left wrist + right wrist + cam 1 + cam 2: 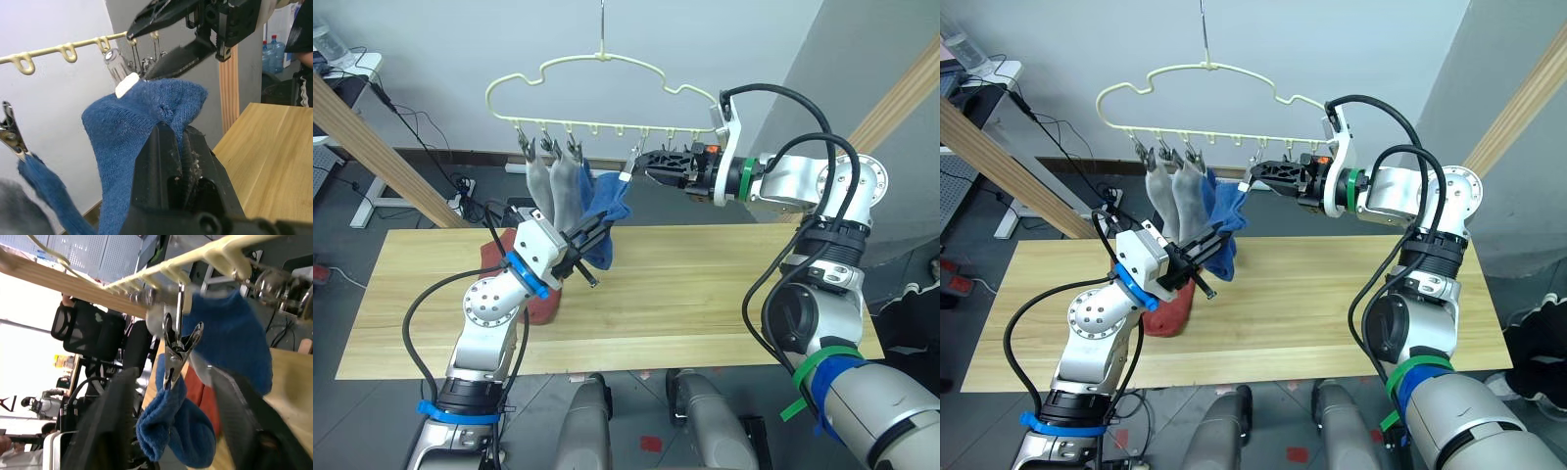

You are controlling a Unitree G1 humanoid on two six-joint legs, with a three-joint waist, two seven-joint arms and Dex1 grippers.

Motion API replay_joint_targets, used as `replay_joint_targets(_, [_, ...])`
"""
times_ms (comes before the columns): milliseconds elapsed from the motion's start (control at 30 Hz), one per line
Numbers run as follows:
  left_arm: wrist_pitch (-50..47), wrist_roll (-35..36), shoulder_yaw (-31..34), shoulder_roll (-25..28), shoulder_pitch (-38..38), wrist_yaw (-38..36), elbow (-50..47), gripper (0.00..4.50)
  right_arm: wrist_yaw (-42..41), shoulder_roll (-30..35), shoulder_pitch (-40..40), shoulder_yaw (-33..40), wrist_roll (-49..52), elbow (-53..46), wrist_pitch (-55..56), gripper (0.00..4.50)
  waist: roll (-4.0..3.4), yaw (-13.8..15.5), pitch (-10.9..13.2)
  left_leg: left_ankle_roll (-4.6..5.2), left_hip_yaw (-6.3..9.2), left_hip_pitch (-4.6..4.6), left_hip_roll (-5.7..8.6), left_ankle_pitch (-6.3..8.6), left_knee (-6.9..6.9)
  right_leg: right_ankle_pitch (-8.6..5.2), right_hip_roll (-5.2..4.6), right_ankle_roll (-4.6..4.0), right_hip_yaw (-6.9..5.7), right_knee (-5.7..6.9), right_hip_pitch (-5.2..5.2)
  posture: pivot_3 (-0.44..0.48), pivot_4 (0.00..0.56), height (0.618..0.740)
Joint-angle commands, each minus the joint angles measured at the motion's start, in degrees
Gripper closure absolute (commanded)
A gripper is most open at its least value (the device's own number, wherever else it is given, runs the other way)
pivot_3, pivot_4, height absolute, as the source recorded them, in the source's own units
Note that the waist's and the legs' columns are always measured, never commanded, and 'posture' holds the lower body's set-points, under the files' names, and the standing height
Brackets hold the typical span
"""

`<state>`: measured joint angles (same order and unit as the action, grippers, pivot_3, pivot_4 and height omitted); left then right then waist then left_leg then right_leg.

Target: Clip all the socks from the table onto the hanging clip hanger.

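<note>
— Where's the blue sock (pixel 142 122)?
— Raised under the clip hanger (pixel 597 88), pinched in the left gripper (pixel 178 142), right of two hung grey socks (pixel 553 186).
— The right gripper (pixel 171 396)?
— Spread around a metal clip (pixel 178 350). A rust-red sock (pixel 1170 311) lies on the table (pixel 724 294).

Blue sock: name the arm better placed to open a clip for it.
Right. The right tool is open at the clip hanger, beside a clip, while the left tool is shut on the blue sock.
</note>
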<state>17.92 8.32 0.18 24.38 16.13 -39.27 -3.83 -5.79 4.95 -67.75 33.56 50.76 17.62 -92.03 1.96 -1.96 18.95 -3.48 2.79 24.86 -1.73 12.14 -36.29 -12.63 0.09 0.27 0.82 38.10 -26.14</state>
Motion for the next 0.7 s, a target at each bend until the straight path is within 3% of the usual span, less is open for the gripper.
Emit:
replay_joint_targets(33, [1.29, -0.32, -0.38, -0.34, 0.13, 0.84, -0.81, 4.5, -0.96, 0.88, 0.27, -0.08, 0.34, -2.56, -0.31, 0.72, 0.0, 0.03, 0.0, 0.0, 0.0, 0.0, 0.0, 0.0, 0.0, 0.0, 0.0, 0.0, 0.0, 0.0, 0.0, -0.017, 0.335, 0.74])
replay_joint_targets(100, [0.83, -0.68, -0.4, -0.46, 0.15, 1.25, -0.81, 4.5, -1.01, 1.63, 0.75, -0.87, -0.11, -3.33, -0.07, 0.05, 0.0, 0.04, 0.0, 0.0, 0.0, 0.0, 0.01, 0.0, 0.0, 0.0, 0.0, 0.0, 0.0, 0.0, 0.0, -0.017, 0.335, 0.74])
replay_joint_targets(167, [-0.57, -0.74, -0.45, -0.62, 0.17, 1.77, -1.01, 4.5, -2.43, 3.42, 2.37, -3.54, -0.1, -5.97, 0.24, 0.05, 0.0, 0.06, 0.0, 0.0, 0.0, 0.0, 0.0, 0.0, 0.0, 0.0, 0.0, 0.0, 0.0, -0.01, 0.0, -0.017, 0.334, 0.74])
replay_joint_targets(267, [-4.64, 1.39, -0.05, -1.23, 0.56, 2.36, -1.95, 3.73, -8.48, 9.86, 8.7, -14.77, -0.72, -17.24, 4.18, 0.0, 0.0, 0.26, 0.0, 0.0, 0.04, 0.02, 0.02, 0.0, 0.01, -0.01, -0.01, 0.01, -0.01, -0.02, 0.01, -0.015, 0.334, 0.74])
replay_joint_targets(433, [-14.13, 8.88, 0.77, -2.17, -0.45, 1.63, -5.08, 2.24, -12.86, 14.85, 14.76, -23.91, -3.03, -28.95, 11.7, 0.0, 0.0, -0.3, 0.0, 0.02, -0.01, 0.02, 0.02, 0.01, -0.01, -0.06, -0.02, 0.1, 0.02, 0.0, 0.0, -0.021, 0.331, 0.74])
replay_joint_targets(700, [-28.17, 18.28, 4.68, -0.27, -2.96, 2.77, -13.18, 0.02, -9.34, 15.25, 21.95, -30.69, -11.06, -39.63, 23.06, 0.0, 0.0, -0.8, 0.0, 0.01, 0.08, -0.01, -0.05, 0.01, -0.11, -0.17, 0.08, 0.29, -0.01, 0.07, 0.01, -0.026, 0.324, 0.74])
